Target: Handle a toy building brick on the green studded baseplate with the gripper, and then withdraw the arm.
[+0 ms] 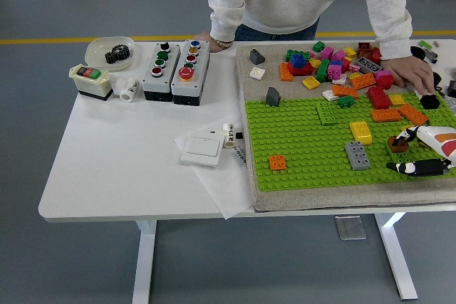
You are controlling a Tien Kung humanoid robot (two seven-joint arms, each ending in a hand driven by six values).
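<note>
The green studded baseplate lies on a grey mat on the table's right half. My right hand comes in from the right edge over the plate's right side, open, with its fingers spread and holding nothing. Between its fingers, a small brown brick sits on the plate, right at the upper fingertip. Also on the plate are a grey brick, a yellow brick and an orange brick. My left hand is not in view.
A heap of loose bricks lies on the mat behind the plate. A person stands at the far side, one hand resting on the heap, the other on the table edge. Button boxes, a bowl and a wall switch are on the left.
</note>
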